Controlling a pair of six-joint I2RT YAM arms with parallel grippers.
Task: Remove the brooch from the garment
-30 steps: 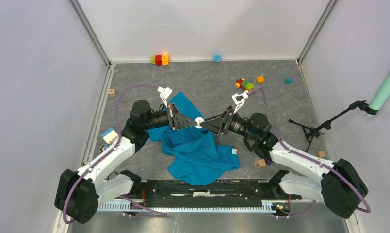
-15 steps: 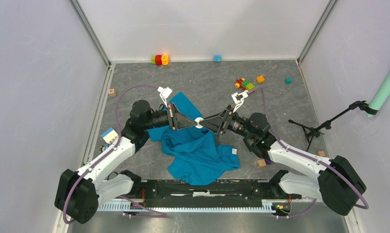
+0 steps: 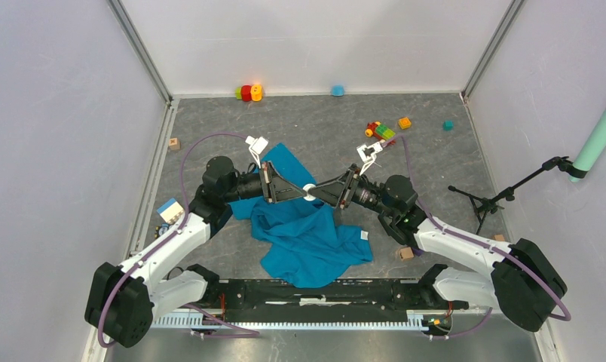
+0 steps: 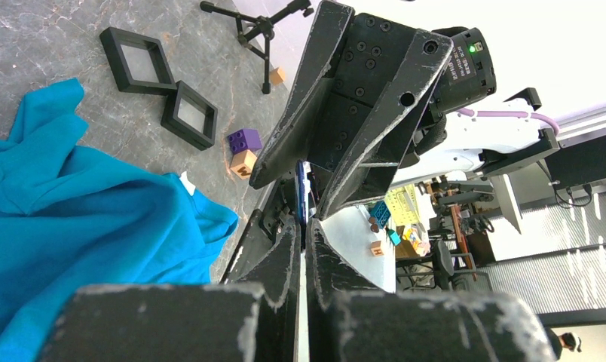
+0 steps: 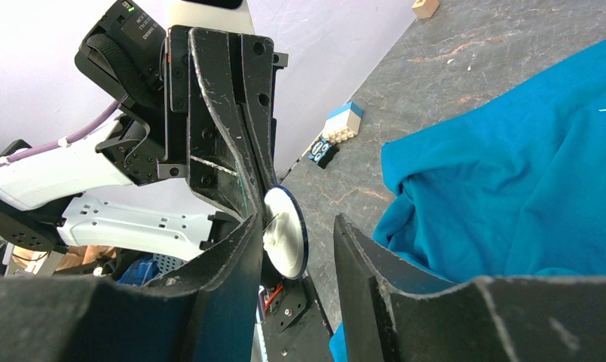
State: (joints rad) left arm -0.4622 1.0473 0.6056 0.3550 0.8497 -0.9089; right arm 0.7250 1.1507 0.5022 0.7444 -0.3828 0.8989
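The brooch (image 3: 309, 190) is a small round disc with a dark blue rim and a white back (image 5: 285, 235), held in the air above the blue garment (image 3: 307, 235). My left gripper (image 3: 303, 191) is shut on it. In the left wrist view only its thin edge (image 4: 303, 197) shows between my nearly closed left gripper (image 4: 304, 226). My right gripper (image 3: 319, 191) faces the left one, tip to tip. It (image 5: 296, 230) is open, with one jaw on each side of the disc. The garment lies crumpled on the floor (image 4: 74, 219) (image 5: 511, 166).
Two black square frames (image 4: 138, 60) (image 4: 189, 115), a purple block (image 4: 244, 140) and a wooden cube (image 4: 244, 162) lie right of the cloth. A white tag (image 3: 365, 234) sits on the cloth's corner. A blue-white block (image 3: 169, 210), toys (image 3: 381, 132) and a small tripod (image 3: 496, 197) stand around.
My right arm has crept a little to the left, bringing its open jaws closer around the disc. My left gripper has kept its hold and place.
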